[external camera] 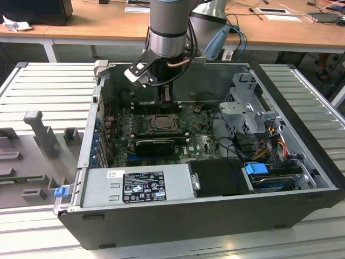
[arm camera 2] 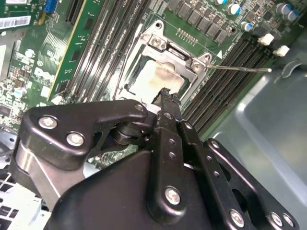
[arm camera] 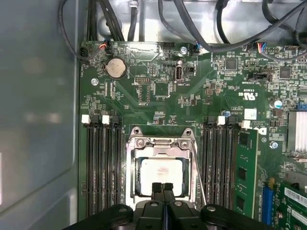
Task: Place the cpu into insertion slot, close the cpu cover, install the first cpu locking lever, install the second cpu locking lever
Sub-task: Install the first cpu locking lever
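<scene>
Silver cpu cover [arm camera: 133,163] frames the cpu [arm camera: 160,173] beside closed fingers [arm camera: 157,190], first wrist view.

One edge of the cpu [arm camera: 160,172] and of the cpu cover [arm camera: 160,142] behind the tool [arm camera: 163,186].

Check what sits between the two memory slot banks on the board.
The insertion slot, with the cpu seated under the cpu cover, in the first wrist view.

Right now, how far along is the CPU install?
Done: chip sits in the socket, and the cover looks lowered over it. In hand: nothing held; the shut hand has its tips at the cover's edge. Left: a lever juts free beside the socket, so latching looks undone; the other lever I cannot tell.
</scene>
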You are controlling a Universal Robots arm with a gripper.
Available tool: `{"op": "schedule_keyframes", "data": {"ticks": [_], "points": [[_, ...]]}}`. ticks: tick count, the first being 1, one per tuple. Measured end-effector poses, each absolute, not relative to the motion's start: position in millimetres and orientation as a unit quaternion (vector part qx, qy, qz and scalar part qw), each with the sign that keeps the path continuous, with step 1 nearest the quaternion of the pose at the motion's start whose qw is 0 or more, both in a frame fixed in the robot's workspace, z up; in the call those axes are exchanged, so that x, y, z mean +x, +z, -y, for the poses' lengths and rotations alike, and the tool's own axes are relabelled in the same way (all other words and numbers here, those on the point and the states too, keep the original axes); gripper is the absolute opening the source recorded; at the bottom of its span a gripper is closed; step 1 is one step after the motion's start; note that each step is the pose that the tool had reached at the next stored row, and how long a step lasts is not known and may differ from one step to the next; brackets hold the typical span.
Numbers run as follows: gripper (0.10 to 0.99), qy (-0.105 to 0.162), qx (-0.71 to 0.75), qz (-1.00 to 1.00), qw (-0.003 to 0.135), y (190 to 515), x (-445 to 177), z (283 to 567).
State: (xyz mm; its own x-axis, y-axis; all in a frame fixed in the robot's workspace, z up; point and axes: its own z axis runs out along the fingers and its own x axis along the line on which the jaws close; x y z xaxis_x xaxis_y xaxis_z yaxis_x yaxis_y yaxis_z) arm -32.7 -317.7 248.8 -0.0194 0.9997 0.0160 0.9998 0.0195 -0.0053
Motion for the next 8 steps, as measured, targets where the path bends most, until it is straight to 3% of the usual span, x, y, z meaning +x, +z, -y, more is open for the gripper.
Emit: {"op": "schedule_keyframes", "data": {"ticks": [8], "points": [[0.106, -0.004, -0.699, 0.716, 0.007, 281, -33, 318]]}}
